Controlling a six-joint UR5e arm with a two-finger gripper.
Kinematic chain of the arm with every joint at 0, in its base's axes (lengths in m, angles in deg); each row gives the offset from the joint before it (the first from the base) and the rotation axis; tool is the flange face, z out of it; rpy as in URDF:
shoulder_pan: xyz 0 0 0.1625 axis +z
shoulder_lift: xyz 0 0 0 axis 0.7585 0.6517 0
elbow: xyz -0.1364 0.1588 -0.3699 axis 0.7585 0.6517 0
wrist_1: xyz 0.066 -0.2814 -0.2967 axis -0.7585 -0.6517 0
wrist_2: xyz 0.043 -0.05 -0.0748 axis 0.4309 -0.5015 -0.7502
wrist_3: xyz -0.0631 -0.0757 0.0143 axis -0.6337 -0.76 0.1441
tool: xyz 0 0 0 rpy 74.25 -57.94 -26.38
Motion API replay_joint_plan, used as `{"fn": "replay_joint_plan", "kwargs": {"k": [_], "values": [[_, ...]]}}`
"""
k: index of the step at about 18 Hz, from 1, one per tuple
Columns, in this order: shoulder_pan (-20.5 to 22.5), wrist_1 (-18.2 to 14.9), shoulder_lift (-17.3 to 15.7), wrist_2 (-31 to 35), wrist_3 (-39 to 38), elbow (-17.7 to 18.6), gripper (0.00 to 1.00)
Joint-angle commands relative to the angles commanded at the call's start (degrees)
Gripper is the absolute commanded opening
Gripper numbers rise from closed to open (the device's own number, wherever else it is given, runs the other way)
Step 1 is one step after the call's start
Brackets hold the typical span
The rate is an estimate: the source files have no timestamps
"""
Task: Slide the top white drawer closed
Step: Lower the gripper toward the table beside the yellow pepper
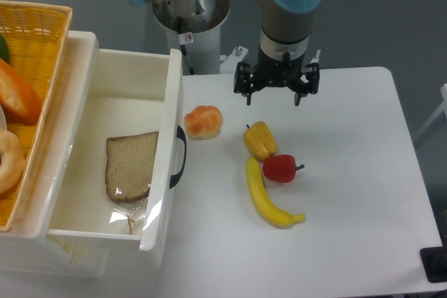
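The top white drawer (112,165) stands pulled fully out at the desk's (349,172) left, a bread slice (131,165) inside; closing has not begun. The gripper (276,92) hangs well apart from its black handle (179,156), fingers spread, holding nothing. The lower drawer is barely visible beneath.

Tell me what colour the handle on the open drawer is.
Black, a curved handle on the top white drawer, in the fixed camera view.

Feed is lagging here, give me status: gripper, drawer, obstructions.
Gripper open, empty, above the table behind the yellow pepper. Top white drawer wide open, bread slice inside. Nothing blocking its front.
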Motion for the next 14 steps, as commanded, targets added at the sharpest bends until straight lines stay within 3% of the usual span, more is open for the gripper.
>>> {"fn": "replay_joint_plan", "kwargs": {"k": [11, 14], "values": [[-1.22, 0.79, 5.97, -0.09, -0.88, 0.62, 1.00], [-2.71, 4.04, 7.73, -0.18, -0.79, 0.53, 1.00]]}}
